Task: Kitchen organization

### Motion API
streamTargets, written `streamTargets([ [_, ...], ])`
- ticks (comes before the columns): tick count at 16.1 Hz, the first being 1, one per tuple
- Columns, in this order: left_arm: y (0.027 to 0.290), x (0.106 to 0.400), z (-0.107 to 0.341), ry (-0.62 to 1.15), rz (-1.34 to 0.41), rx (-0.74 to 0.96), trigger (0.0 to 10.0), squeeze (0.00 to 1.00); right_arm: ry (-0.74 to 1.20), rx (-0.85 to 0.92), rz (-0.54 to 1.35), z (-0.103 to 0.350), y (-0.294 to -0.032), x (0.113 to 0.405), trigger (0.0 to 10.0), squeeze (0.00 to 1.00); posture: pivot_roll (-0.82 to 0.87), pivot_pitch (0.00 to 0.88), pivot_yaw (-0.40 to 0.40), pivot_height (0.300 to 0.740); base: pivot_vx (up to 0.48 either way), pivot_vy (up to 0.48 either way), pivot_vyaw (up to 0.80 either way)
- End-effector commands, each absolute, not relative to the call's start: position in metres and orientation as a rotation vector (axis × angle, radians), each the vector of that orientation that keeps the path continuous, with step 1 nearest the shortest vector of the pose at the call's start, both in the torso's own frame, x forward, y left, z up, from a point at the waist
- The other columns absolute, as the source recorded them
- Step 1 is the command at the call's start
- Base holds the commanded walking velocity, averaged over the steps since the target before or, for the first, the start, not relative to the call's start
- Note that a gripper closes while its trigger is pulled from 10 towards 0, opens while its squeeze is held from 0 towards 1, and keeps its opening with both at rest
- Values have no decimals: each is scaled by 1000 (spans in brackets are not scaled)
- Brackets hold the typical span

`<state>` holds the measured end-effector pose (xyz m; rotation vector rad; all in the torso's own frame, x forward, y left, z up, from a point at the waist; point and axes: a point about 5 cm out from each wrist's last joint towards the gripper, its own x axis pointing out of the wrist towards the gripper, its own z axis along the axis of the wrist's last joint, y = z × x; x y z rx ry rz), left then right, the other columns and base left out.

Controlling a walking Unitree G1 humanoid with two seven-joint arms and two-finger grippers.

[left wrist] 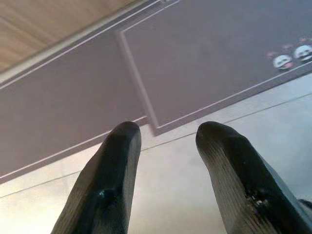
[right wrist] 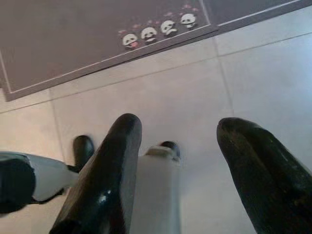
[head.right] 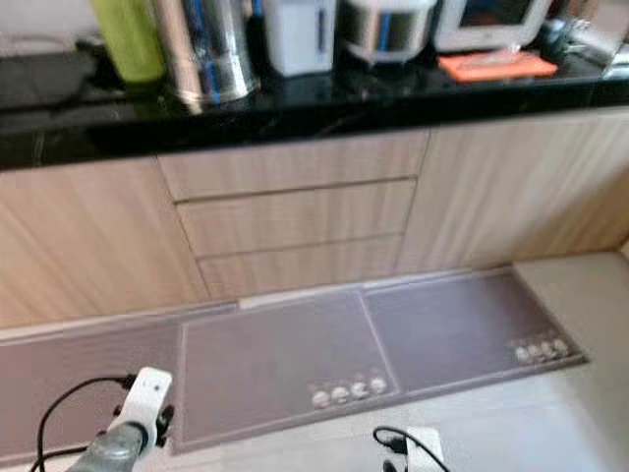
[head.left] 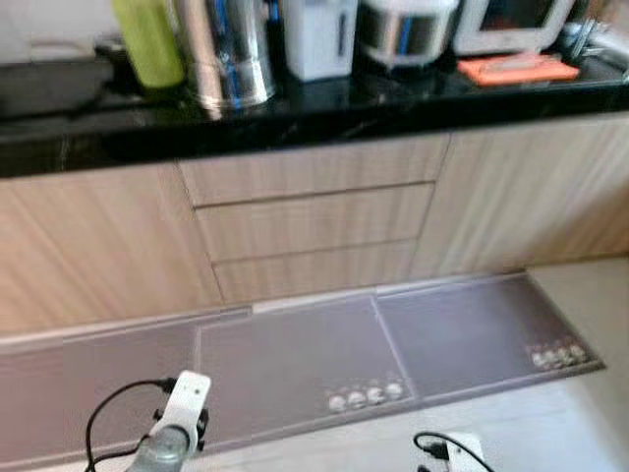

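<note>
A glossy black countertop (head.left: 324,103) is running above pale wood-grain drawers (head.left: 314,228), carrying a lime-green bottle (head.left: 147,41), a shiny steel canister (head.left: 224,54), a white box-shaped appliance (head.left: 319,34) and a flat orange item (head.left: 516,68), all but the last cut off at the top and all blurred. Grey mats (head.left: 295,359) with small panda prints are lying on pale floor tiles (right wrist: 161,97). The left gripper (left wrist: 165,134) is hanging with fingers apart over the mat edge; the right gripper (right wrist: 178,126) is hanging spread above the tiles, both holding nothing.

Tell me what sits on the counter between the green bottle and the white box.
A shiny steel canister stands between the green bottle and the white box on the black counter, as the left eye view shows.
</note>
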<state>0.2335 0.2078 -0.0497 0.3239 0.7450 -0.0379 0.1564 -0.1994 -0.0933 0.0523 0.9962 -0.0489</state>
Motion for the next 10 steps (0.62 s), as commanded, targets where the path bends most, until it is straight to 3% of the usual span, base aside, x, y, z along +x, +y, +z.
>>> streamTargets([
  [1, 200, 237, -49, 732, -55, 324, 10000, 0, 997, 61, -65, -92, -200, 160, 10000, 0, -47, 0, 33, 740, 0, 0, 0],
  [4, 202, 238, -48, 729, -24, 301, 10000, 0, 972, 66, -48, -87, -184, 179, 10000, 0, -39, 0, 31, 740, 0, 0, 0],
  [8, 207, 236, -48, 738, -15, 321, 10000, 0, 967, 35, -17, -86, -173, 182, 10000, 0, -40, 0, 30, 740, 0, 0, 0],
  [10, 209, 235, -49, 743, -4, 323, 10000, 0, 969, 55, -30, -88, -173, 177, 10000, 0, -37, 0, 28, 740, 279, 0, 234],
])
